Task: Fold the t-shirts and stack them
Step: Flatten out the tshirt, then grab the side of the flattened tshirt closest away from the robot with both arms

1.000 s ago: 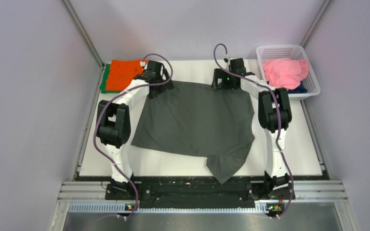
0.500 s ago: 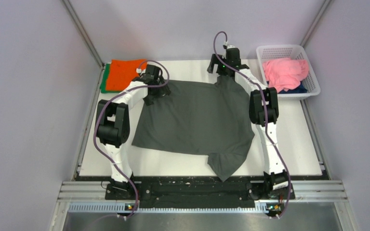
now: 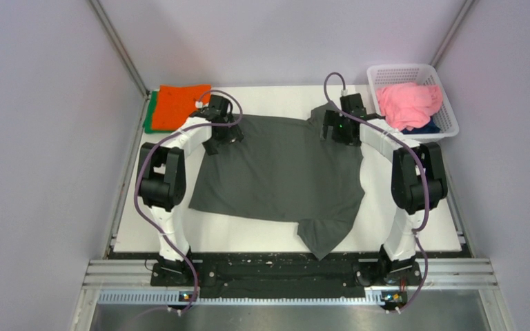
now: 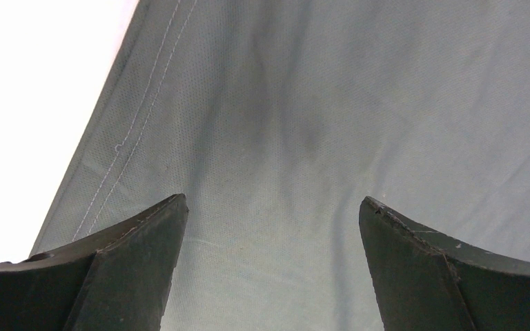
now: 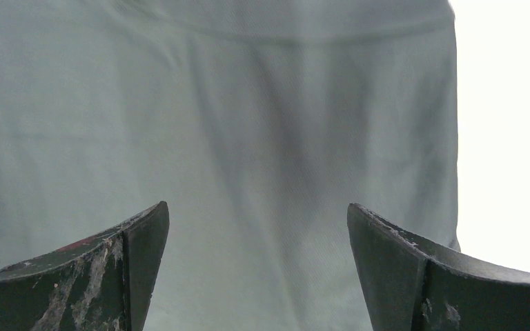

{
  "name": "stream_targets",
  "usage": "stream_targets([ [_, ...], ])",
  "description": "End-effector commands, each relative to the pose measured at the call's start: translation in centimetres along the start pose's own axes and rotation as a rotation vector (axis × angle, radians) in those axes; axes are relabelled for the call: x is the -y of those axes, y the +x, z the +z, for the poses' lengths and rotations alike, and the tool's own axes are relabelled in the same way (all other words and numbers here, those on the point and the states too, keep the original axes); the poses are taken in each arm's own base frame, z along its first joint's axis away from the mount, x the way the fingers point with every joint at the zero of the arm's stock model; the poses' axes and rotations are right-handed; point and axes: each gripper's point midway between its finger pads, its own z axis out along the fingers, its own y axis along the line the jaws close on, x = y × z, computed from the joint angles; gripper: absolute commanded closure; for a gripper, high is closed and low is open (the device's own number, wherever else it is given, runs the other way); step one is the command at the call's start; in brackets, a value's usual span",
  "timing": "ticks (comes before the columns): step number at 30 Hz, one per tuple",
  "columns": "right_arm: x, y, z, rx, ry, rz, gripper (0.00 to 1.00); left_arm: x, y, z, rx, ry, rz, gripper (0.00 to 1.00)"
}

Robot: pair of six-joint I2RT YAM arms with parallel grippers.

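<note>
A dark grey t-shirt (image 3: 283, 172) lies spread on the white table (image 3: 424, 207), one sleeve pointing at the near edge. My left gripper (image 3: 223, 135) hovers open over its far left corner. The left wrist view shows bare cloth (image 4: 331, 103) and a stitched hem between the wide fingers of the left gripper (image 4: 272, 231). My right gripper (image 3: 339, 131) is open over the far right corner. Seen from the right wrist, this gripper (image 5: 257, 234) has only grey cloth (image 5: 248, 103) between its fingers. An orange t-shirt (image 3: 179, 105) lies folded on a green one (image 3: 149, 118) at the far left.
A white lattice basket (image 3: 404, 71) at the far right corner holds a pink t-shirt (image 3: 407, 102) over a navy one (image 3: 429, 126). Grey walls close in on the table's left, right and back. Both arms' bases sit on the black rail at the near edge.
My right arm has swung rightwards and its gripper came back from the far edge onto the shirt's far right corner. That corner now bunches a little. The left gripper barely moved.
</note>
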Motion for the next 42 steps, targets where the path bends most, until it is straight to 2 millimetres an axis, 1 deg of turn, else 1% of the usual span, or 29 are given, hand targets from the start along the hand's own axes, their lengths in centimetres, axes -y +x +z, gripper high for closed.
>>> stream_targets([
  [1,1.5,1.5,2.1,-0.040,0.085,-0.005,0.01,-0.2,1.5,1.7,-0.068,-0.009,0.042,0.01],
  [3,1.9,0.9,3.2,-0.037,0.112,0.001,0.01,-0.4,1.7,2.5,-0.083,-0.032,0.046,0.01],
  [7,3.8,-0.2,5.5,-0.048,0.187,0.027,0.01,-0.3,1.7,4.0,-0.107,-0.056,0.047,0.01],
  [9,4.2,-1.0,6.8,-0.051,0.194,0.019,0.01,-0.2,1.6,5.3,-0.110,-0.068,0.045,0.01],
  [12,4.3,-2.7,8.9,-0.038,0.193,-0.001,0.01,0.7,1.0,6.6,-0.123,-0.063,0.032,0.01],
  [14,4.4,-4.2,9.9,-0.019,0.194,-0.007,0.01,1.5,0.6,6.9,-0.128,-0.053,0.019,0.01],
  [15,4.4,-4.8,10.2,-0.018,0.198,-0.015,0.01,2.0,0.2,6.7,-0.128,-0.043,0.009,0.01],
  [17,4.0,-6.5,9.6,0.004,0.198,-0.031,0.01,2.7,-0.2,5.8,-0.130,-0.016,-0.004,0.01],
  [19,3.5,-8.4,7.8,0.046,0.186,-0.041,0.01,3.3,-0.6,4.0,-0.111,0.013,-0.007,0.01],
  [20,3.0,-9.9,5.8,0.087,0.168,-0.048,0.01,3.4,-0.8,2.9,-0.092,0.019,-0.004,0.01],
  [21,2.6,-10.7,4.2,0.121,0.153,-0.048,0.01,3.4,-1.1,1.6,-0.062,0.025,-0.001,0.01],
  [23,2.0,-11.4,1.1,0.175,0.120,-0.036,0.01,2.8,-1.2,-0.8,-0.017,0.025,-0.001,0.01],
  [24,1.7,-11.1,-0.2,0.191,0.102,-0.031,0.01,2.3,-1.2,-2.0,0.002,0.022,-0.008,0.01],
  [25,1.7,-9.7,-1.1,0.182,0.099,-0.030,0.01,1.3,-0.8,-3.1,0.014,0.007,-0.021,0.01],
  [27,1.7,-7.7,-3.2,0.198,0.100,-0.028,0.01,-1.0,0.3,-5.2,0.041,-0.032,-0.060,0.01],
  [28,1.6,-6.9,-4.3,0.212,0.105,-0.018,0.01,-2.5,1.2,-5.9,0.046,-0.060,-0.076,0.01],
  [29,1.9,-5.5,-4.9,0.213,0.112,0.001,0.01,-3.8,2.2,-6.7,0.051,-0.081,-0.094,0.02],
  [31,1.6,-3.4,-5.8,0.215,0.090,0.034,0.01,-6.8,4.8,-7.6,0.028,-0.139,-0.131,0.03],
  [33,1.1,-1.6,-6.6,0.199,0.082,0.032,0.01,-9.1,7.6,-8.3,-0.002,-0.170,-0.161,0.05],
  [34,1.1,-0.8,-7.0,0.195,0.100,0.030,0.01,-9.9,8.5,-8.9,-0.002,-0.171,-0.182,0.07],
  [36,0.9,0.1,-7.8,0.202,0.123,0.013,0.01,-11.7,10.4,-9.3,-0.015,-0.195,-0.216,0.10],
  [38,0.4,1.1,-8.3,0.194,0.118,-0.003,0.01,-13.0,11.3,-9.6,0.004,-0.213,-0.241,0.13],
  [40,0.1,2.1,-8.6,0.183,0.104,-0.005,0.01,-14.3,11.4,-9.5,0.037,-0.244,-0.275,0.15],
  [42,0.1,3.3,-8.6,0.167,0.107,-0.015,0.02,-14.7,11.2,-9.2,0.048,-0.246,-0.304,0.19],
])
